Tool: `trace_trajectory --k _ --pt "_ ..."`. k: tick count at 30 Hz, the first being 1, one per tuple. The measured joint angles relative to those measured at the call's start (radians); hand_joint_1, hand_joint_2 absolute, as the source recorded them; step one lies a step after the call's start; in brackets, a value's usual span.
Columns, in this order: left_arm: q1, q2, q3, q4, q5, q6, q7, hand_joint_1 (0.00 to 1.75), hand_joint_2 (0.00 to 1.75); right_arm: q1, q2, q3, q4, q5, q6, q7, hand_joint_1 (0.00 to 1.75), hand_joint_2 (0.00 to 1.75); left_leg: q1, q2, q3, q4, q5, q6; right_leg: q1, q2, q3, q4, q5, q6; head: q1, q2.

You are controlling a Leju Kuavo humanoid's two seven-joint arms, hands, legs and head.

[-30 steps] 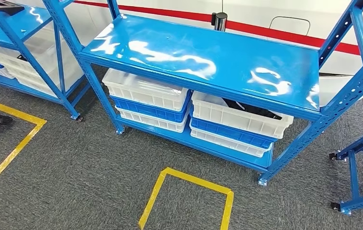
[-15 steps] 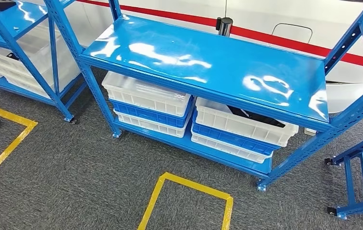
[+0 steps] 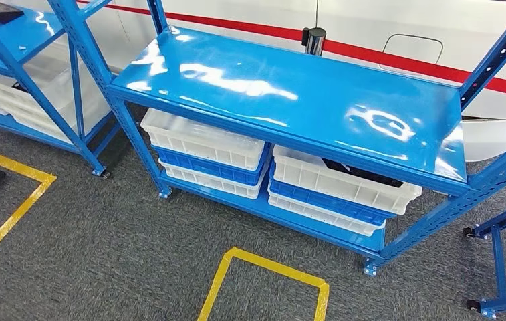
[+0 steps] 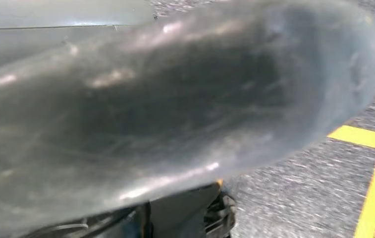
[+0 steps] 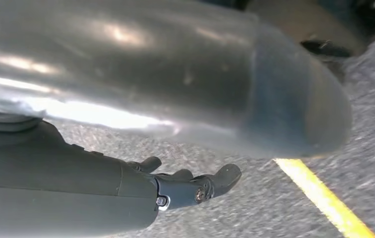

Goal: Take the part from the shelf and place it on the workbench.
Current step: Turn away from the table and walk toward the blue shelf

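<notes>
Part: dark part (image 3: 363, 175) lies in the upper white bin (image 3: 343, 182) on the shelf's (image 3: 290, 93) lower level, right end.
Right hand (image 5: 195, 186): empty, fingers loosely spread — hanging over the floor, well away from the part.
Left hand: empty, open.

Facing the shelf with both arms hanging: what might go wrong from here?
The dark part lies in a white bin tucked close under the top shelf, so a reaching arm may strike the shelf edge. The unit stands on casters; a bump might roll it away.
</notes>
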Motion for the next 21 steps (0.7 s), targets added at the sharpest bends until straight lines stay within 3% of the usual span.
trace_trajectory --k 2,6,8,10,12,15,17,21 --pt "0.0 0.0 0.0 0.0 0.0 0.0 0.0 0.0 0.0 -0.001 0.0 0.0 0.0 0.0 0.0 0.0 0.0 0.0 0.002 0.0 -0.025 0.05 -0.023 -0.003 -0.001 -0.001 0.005 0.0 -0.003 -0.005 0.0 0.0" --pt "0.0 0.0 0.0 0.0 0.0 0.0 0.0 0.0 0.0 -0.001 0.001 0.0 0.0 0.0 0.0 0.0 0.0 0.0 0.002 0.0 -0.034 0.065 -0.029 -0.004 -0.001 -0.001 0.006 0.0 -0.004 -0.006 0.0 0.0" --pt "0.001 0.0 0.0 0.0 -0.001 -0.001 0.0 0.0 0.0 -0.001 0.001 0.0 0.0 0.0 0.0 0.0 0.0 0.0 0.007 0.001 -0.085 0.143 -0.048 -0.01 -0.001 -0.001 0.012 0.0 -0.01 -0.007 0.0 0.0" --pt "0.001 -0.001 0.0 0.001 -0.001 0.003 0.001 0.0 0.0 0.0 0.0 0.0 0.0 0.0 0.0 0.0 0.0 0.0 0.02 0.002 -0.087 0.083 0.026 -0.02 -0.004 0.005 0.034 0.002 -0.031 0.008 -0.002 0.0" --pt "0.0 -0.004 0.0 0.001 0.001 0.013 0.003 0.0 0.0 0.0 -0.003 0.0 0.0 -0.002 0.001 0.001 0.0 0.0 0.029 0.001 -0.041 -0.06 0.117 -0.023 -0.003 0.01 0.049 0.005 -0.052 0.023 -0.003 0.0" --pt "0.001 -0.006 0.0 0.002 0.003 0.026 0.006 0.0 0.0 0.0 -0.007 -0.001 0.0 -0.008 0.001 -0.001 0.0 0.0 0.026 -0.004 -0.04 -0.078 0.119 -0.019 -0.001 0.009 0.053 -0.005 -0.052 0.019 -0.001 0.0" --pt "0.001 -0.006 0.0 0.002 0.003 0.032 0.01 0.0 0.0 -0.001 -0.007 -0.002 0.0 -0.012 0.001 -0.002 0.0 0.0 0.022 -0.007 -0.041 -0.078 0.117 -0.016 -0.001 0.008 0.058 -0.013 -0.05 0.022 -0.001 0.0" --pt "0.001 -0.005 0.0 0.002 0.0 0.036 0.019 0.0 0.0 -0.001 -0.004 -0.002 0.0 -0.014 0.002 -0.003 0.0 0.0 0.006 -0.007 -0.039 -0.074 0.11 0.004 -0.007 0.006 0.059 -0.023 -0.048 0.043 -0.002 0.0"
